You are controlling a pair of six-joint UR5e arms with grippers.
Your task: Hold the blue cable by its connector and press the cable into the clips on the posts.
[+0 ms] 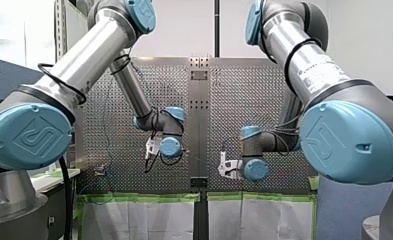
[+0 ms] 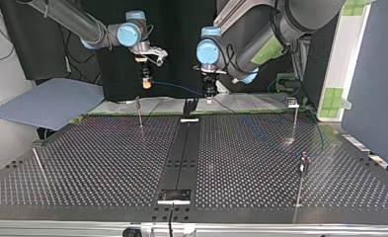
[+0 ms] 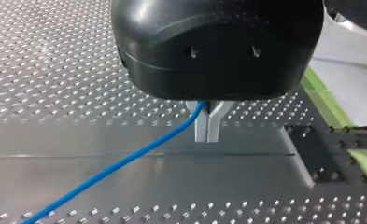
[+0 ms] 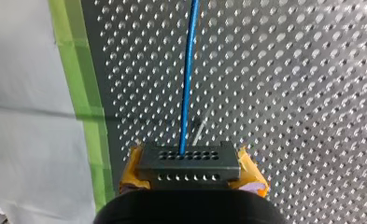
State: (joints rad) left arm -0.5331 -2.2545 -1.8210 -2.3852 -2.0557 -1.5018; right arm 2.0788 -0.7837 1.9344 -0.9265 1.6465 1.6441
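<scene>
Jaws on the right arm clamp the black perforated connector block (image 4: pixel 188 167); left-arm jaws pinch its thin blue cable (image 3: pixel 125 159).

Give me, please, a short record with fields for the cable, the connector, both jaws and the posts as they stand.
right jaws: shut on the black connector
left jaws: shut on the blue cable, further along it
cable between arms: hangs clear above the perforated table
posts: upright on the table, apart from both arms
cable in clips: cannot tell
</scene>
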